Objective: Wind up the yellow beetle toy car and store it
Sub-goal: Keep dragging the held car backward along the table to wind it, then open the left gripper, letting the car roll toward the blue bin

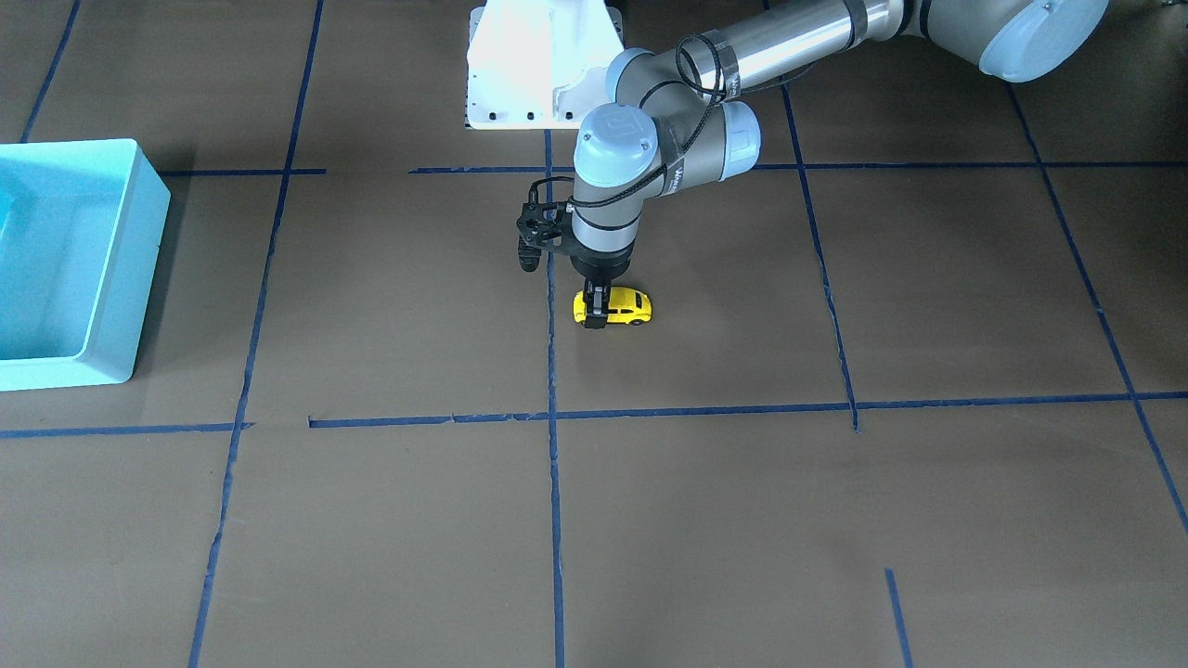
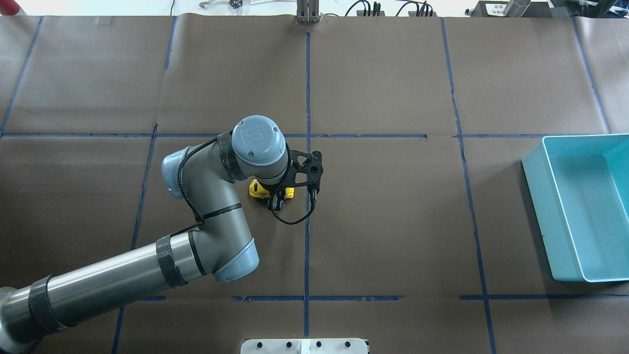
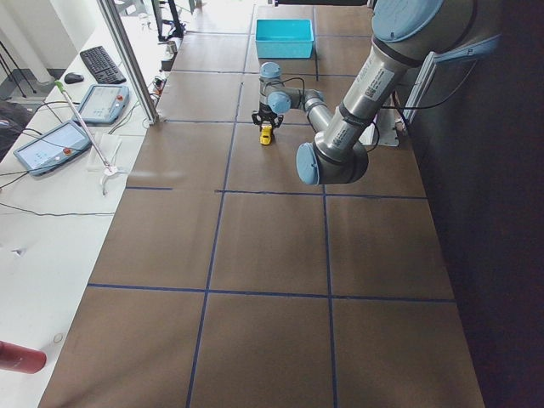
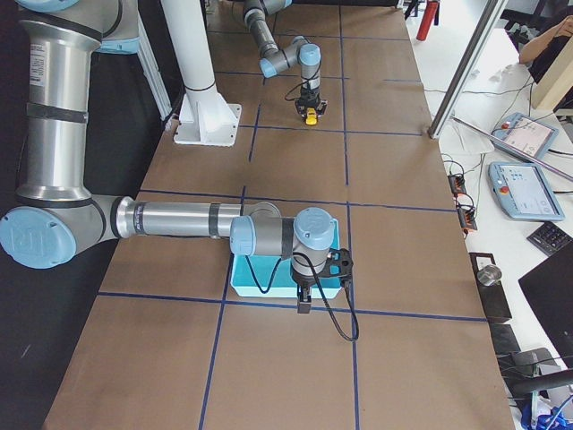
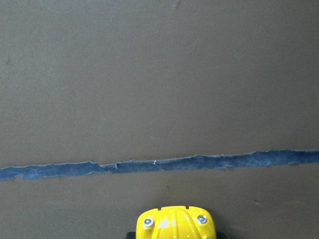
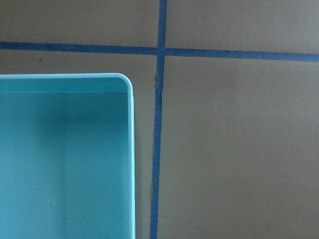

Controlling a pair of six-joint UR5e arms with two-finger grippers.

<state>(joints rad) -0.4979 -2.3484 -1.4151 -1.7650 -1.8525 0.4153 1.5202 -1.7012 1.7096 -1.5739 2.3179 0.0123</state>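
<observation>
The yellow beetle toy car [image 1: 629,304] stands on its wheels on the brown table near the centre tape line. It also shows in the overhead view [image 2: 255,189] and at the bottom edge of the left wrist view [image 5: 175,224]. My left gripper [image 1: 595,314] points straight down and is shut on one end of the car, a finger on each side. My right gripper [image 4: 304,307] shows only in the exterior right view, hanging at the turquoise bin's edge; I cannot tell if it is open or shut. The right wrist view shows no fingers.
The turquoise bin [image 2: 585,211] sits on the table's right side and looks empty; its corner fills the lower left of the right wrist view [image 6: 65,159]. Blue tape lines [image 2: 307,98] cross the brown table. The white robot base [image 1: 520,83] stands at the table's robot side.
</observation>
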